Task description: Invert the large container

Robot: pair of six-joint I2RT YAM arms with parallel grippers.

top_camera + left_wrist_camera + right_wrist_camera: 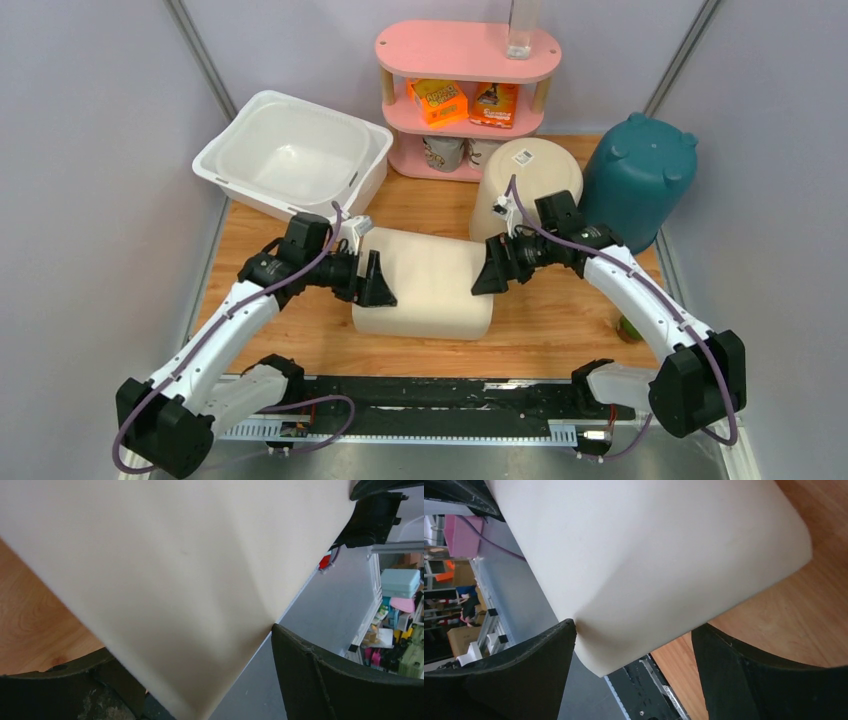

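The large container (425, 285) is a cream round tub lying on its side over the wooden table between both arms. My left gripper (378, 280) is at its left end, and my right gripper (488, 270) is at its right end. In the left wrist view, an edge of the container (175, 570) fills the space between the widely spread jaws of the left gripper (187, 645). In the right wrist view, a rounded edge of the container (649, 555) sits between the spread jaws of the right gripper (634, 627). Both grippers are open.
A white tub (290, 150) stands at the back left. An upturned cream bucket (528, 180) and a teal bin (640, 175) stand at the back right. A pink shelf (465, 50) is behind them. A small green thing (630, 328) lies at the right. A black rail (430, 400) runs along the near edge.
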